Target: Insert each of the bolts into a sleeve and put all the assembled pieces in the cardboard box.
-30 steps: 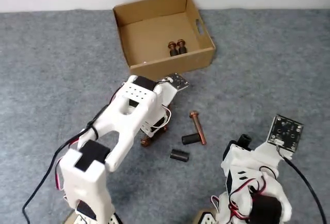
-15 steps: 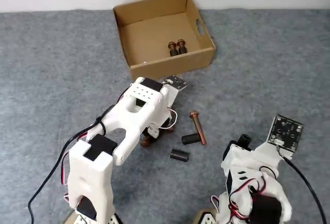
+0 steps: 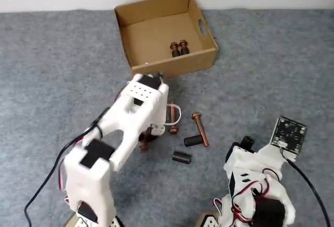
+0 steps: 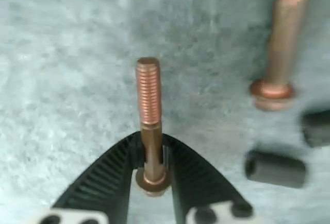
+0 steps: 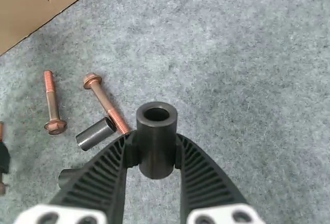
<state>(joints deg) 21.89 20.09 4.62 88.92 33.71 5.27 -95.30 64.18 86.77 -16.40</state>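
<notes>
Bare grey carpet [image 3: 271, 70] stretched right of the cardboard box [image 3: 172, 66]; the left arm [image 3: 133, 117] stood before its front wall, loose bolts [image 3: 200, 129] and sleeves [image 3: 182, 157] just beside.

Grey carpeted table [image 3: 271, 55]. Cardboard box [image 3: 172, 66] stands on it at 12 o'clock. Near centre lie two loose bolts: first bolt [image 3: 171, 116], and second bolt [image 3: 198, 129] at its 3 o'clock. Sleeve [image 3: 193, 141] lies against the second bolt's shank. Other sleeve [image 3: 181, 157] lies at that sleeve's 7 o'clock, apart.
</notes>
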